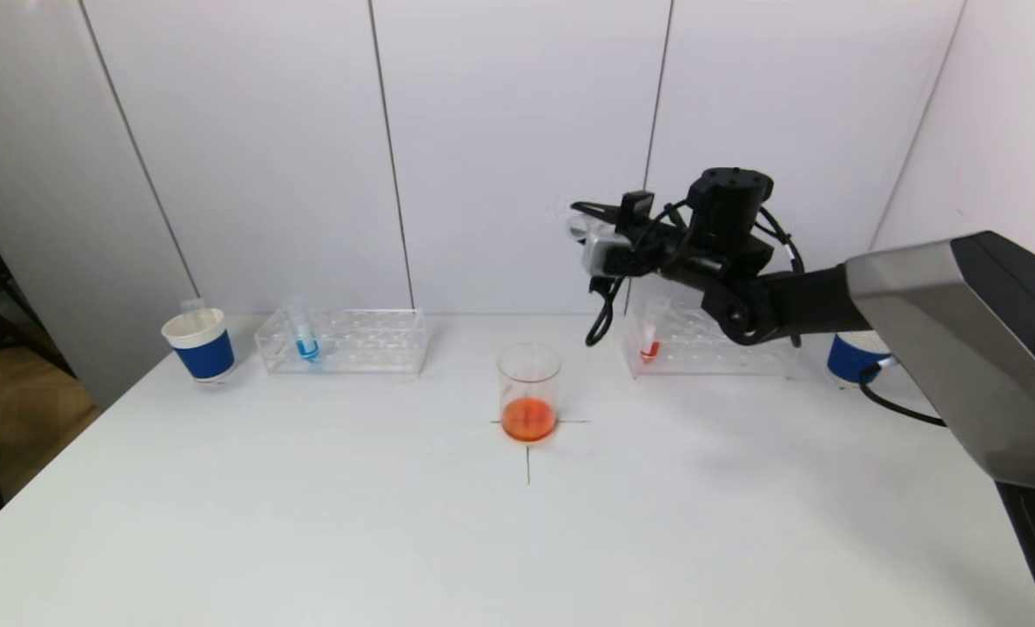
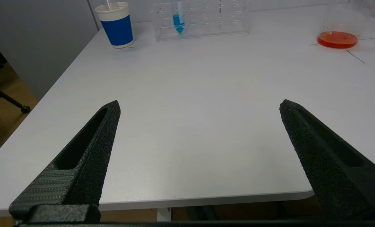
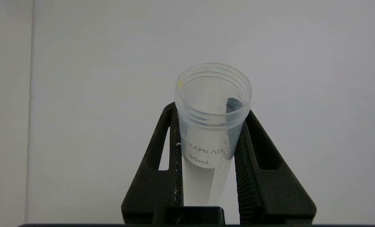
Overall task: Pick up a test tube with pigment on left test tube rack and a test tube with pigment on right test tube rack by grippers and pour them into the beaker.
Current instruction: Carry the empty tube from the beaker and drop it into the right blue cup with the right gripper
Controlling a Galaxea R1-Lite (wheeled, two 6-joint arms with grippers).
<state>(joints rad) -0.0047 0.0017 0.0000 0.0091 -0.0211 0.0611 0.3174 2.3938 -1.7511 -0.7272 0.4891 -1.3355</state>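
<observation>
Clear empty test tube (image 3: 212, 126) sits clamped between the right pincer (image 3: 208, 151) fingers.

Right hand (image 3: 210, 132) raised, fingers clamped, left hand (image 2: 199, 107) low, fingers spread wide

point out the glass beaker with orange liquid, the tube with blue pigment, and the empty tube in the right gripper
glass beaker with orange liquid (image 1: 529, 392), head view, clear wall
plastic tube with blue pigment (image 2: 178, 19), left wrist view, blue part
empty clear plastic tube (image 3: 206, 151), right wrist view, label

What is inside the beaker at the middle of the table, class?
The beaker holds a shallow layer of orange liquid at its bottom; above that it looks empty. It stands on a marked cross, whose centre is covered by the beaker.
</observation>
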